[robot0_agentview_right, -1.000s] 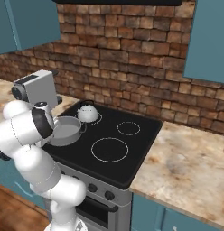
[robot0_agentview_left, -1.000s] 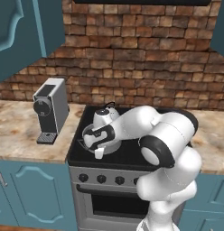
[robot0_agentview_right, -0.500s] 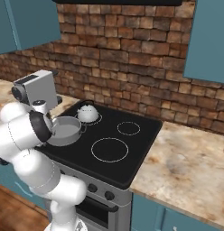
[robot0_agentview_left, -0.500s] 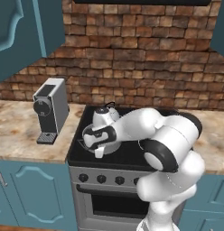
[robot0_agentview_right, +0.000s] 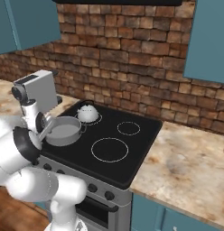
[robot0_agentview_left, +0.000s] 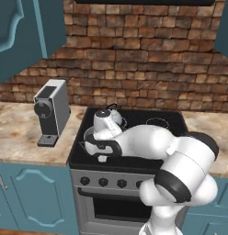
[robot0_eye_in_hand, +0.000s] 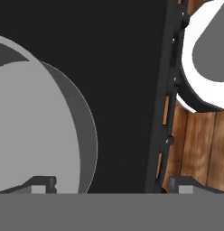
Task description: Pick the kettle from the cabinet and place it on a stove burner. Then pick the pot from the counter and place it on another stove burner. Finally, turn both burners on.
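Taking the black glass stove as the landmark and reading the right base view from its left edge: the coffee machine stands on the marbled counter just off the stove's left side. Next comes the pot, sitting on the stove's front-left ring, close to the left edge. Behind it, on the back-left ring, sits the kettle — upright, handle arched over the top. The two rings further right are bare.

The gripper hangs above the stove's front-left part, its two tips spread wide apart with nothing between them; in the hand view one tip sits over the pot's rim and the other past the stove's front edge, where the knobs run.

The pot looks like rigid metal, fairly light while empty, with a smooth wall that could slip — its rim or a loop handle is the likely place to pinch. The kettle's thin handle is the obvious hold, though it would swing. Both seem placed, so the knobs look like the next concern.
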